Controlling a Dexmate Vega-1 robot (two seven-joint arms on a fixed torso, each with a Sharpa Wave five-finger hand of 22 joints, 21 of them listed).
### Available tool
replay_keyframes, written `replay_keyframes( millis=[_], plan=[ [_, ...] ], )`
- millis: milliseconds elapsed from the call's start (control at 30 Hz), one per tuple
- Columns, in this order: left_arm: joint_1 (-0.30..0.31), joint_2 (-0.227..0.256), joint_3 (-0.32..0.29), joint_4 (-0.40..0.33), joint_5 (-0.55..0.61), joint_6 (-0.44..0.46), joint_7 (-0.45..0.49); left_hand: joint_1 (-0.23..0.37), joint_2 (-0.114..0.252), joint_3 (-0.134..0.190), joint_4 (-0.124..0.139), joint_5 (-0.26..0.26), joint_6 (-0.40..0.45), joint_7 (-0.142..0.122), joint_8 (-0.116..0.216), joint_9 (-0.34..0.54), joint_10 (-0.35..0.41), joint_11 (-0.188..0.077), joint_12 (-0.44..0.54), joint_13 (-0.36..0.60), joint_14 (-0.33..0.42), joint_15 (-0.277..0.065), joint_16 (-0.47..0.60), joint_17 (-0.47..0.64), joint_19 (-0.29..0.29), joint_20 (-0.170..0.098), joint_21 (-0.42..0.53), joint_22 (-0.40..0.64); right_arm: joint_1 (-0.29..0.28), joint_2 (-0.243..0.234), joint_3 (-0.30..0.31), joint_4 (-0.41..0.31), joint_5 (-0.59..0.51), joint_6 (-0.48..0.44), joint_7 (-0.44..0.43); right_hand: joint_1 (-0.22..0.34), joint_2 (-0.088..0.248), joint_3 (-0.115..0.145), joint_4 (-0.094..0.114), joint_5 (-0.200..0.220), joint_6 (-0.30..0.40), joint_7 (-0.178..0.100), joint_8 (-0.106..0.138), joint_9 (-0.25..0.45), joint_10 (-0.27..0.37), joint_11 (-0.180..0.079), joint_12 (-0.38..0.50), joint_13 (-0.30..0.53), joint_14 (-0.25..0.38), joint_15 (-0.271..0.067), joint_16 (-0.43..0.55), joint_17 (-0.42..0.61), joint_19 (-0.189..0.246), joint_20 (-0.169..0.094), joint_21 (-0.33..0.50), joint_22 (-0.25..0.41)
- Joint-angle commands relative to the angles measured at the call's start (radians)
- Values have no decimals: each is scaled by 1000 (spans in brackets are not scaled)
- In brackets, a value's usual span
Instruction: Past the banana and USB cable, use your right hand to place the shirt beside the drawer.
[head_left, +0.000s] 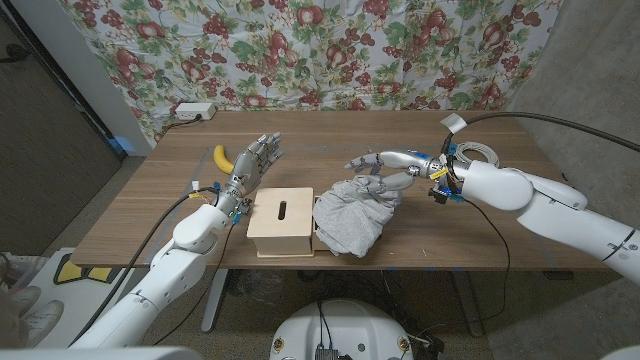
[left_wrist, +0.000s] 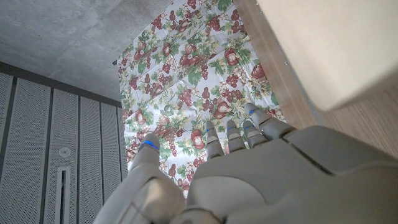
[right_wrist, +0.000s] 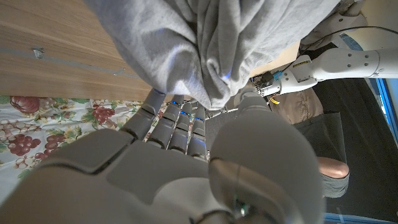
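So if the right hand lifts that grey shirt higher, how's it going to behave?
Probably floppy: the shirt already sags in loose folds from the right hand, which pinches only its top. It likely drapes and drags across the table, perhaps catching the drawer beside it. It looks light.

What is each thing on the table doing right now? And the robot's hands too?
shirt: crumpled, beside the drawer, pinched by the right hand
drawer: open, standing on the table
banana: lying unpeeled on the table
USB cable: coiled on the table
right hand: grips the shirt
left hand: empty, fingers apart
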Motion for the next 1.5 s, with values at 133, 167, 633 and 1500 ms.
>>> replay_keyframes(
  millis=[133,167,633,1500],
  plan=[
    [-3,-4,2,5,2,-10,0,0,8,-4,-3,-1,7,0,1,3,-5,-5,3,3,0,-60,0,6,-2,-47,0,4,-30,-11,35,-24,-2,5,-43,-16,2,3,6,-1,8,10,10,-1,8,-1,-5,-3,-1,-7,3,-2,4,-2,-12,5],
    [-2,-4,2,5,2,-11,0,0,8,-4,-3,-1,8,0,1,3,-6,-5,3,3,0,-60,1,6,-2,-47,0,4,-33,-11,37,-25,-4,6,-47,-16,3,4,6,-1,8,11,10,-1,8,0,-5,-3,-1,-7,3,-2,4,-2,-13,5],
    [-25,-14,12,30,9,-22,-2,0,8,-5,-3,-2,9,0,1,3,-4,-5,3,3,0,-59,1,6,-2,-46,0,4,-49,-7,61,-31,-17,0,-88,-31,13,9,8,1,20,11,15,-6,29,3,-1,-9,35,-34,16,-13,-4,8,-36,5],
    [-92,-31,17,80,5,13,-35,1,9,-6,-4,-2,21,1,5,3,-4,-6,3,3,-1,-59,1,6,-2,-46,1,3,-13,45,70,3,-20,-13,-151,-157,60,-11,67,-17,47,8,20,-14,60,0,2,-18,17,-19,17,-21,-71,55,-107,8]
  ],
)
